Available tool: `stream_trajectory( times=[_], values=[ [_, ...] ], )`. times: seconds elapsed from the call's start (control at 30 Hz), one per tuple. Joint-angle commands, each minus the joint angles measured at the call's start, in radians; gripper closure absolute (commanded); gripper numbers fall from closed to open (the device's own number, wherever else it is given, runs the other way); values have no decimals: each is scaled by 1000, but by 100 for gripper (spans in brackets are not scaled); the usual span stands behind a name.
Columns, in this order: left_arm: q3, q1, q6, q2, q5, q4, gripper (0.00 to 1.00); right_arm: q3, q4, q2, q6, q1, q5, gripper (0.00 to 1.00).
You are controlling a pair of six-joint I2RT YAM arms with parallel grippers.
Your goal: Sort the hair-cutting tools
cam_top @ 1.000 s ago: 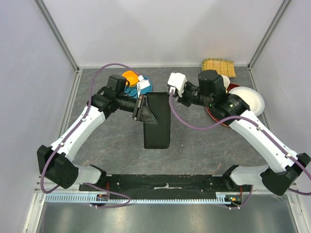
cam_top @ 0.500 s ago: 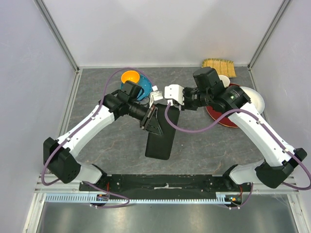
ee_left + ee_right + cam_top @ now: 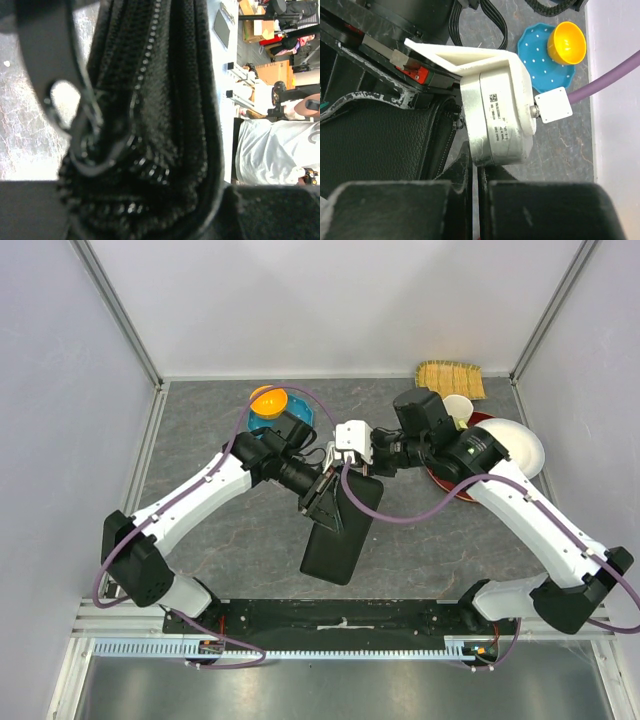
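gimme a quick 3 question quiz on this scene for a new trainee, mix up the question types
1. True or false: the flat black rectangular zip case lies on the table with neither arm touching it.
2. The small orange cup stands on a dotted plate coloured: A red, B blue, C white.
3. Fill in: the case's edge is clamped by the ___ gripper.

Key: 1 false, the left gripper holds it; 2 B; 3 left.

Even bright overhead light — wrist close-ups dark, seemingly soft-focused.

Grey marbled tabletop [image 3: 420, 550], plain white walls [image 3: 330, 300], aluminium posts [image 3: 118, 312].
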Motion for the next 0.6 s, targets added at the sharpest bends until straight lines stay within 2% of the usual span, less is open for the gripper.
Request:
stream_trajectory(
  times=[0.0,0.03,0.13,0.23,0.37,0.57],
  values=[
    [53,-84,68,14,85,-53,98,-13,412,-14,90,-3,-28,100],
    [60,-84,63,13,59,-51,98,-21,412,-17,99,-3,-10,100],
    [54,-81,13,-10,-23,-7,98,-76,410,-51,107,-3,94,65],
    [45,-61,-15,-20,-65,32,98,-148,412,-92,113,-4,218,49],
    [28,-3,-39,-27,-70,64,98,-246,409,-141,156,-9,399,43],
    [2,121,-90,-13,-54,91,98,-317,422,-216,268,-79,535,37]
  ],
)
